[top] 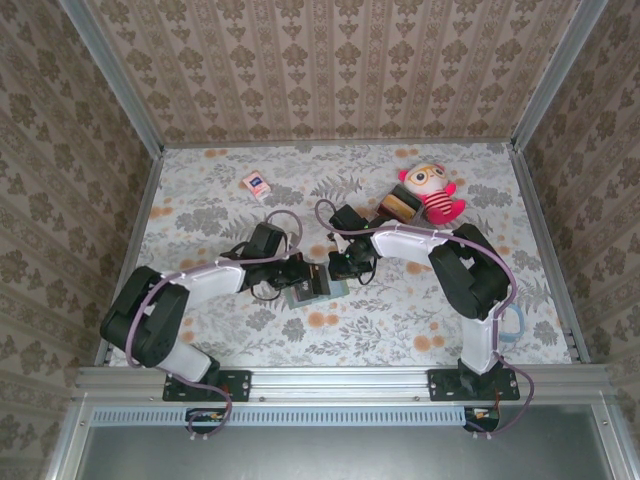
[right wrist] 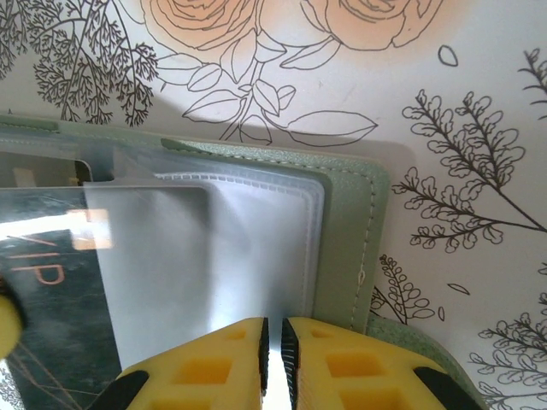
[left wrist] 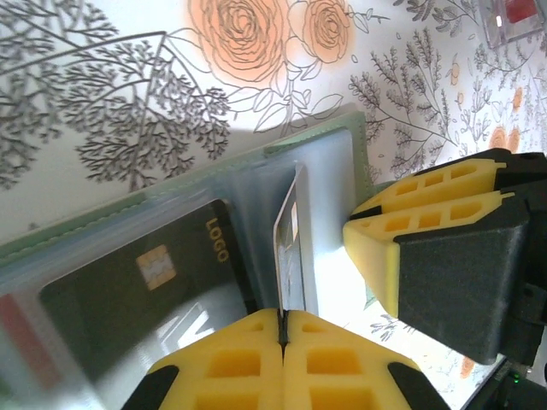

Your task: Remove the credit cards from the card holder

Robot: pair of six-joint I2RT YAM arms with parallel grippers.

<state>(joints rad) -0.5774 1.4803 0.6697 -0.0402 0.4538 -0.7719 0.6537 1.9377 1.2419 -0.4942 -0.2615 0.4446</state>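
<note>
Open card holder [right wrist: 346, 231]: left gripper [left wrist: 282, 318] pinches near end of edge-up card [left wrist: 289, 248], long axis running away; right gripper [right wrist: 273, 331] part open at clear sleeve [right wrist: 256, 248].

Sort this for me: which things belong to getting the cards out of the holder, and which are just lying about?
Job: card holder, open; dark LOGO card in its sleeve; left gripper, jaws shut on an upright card; right gripper, jaws part open at a clear sleeve.
Lying about: plush doll; stacked blocks; pink-and-white packet.
</note>
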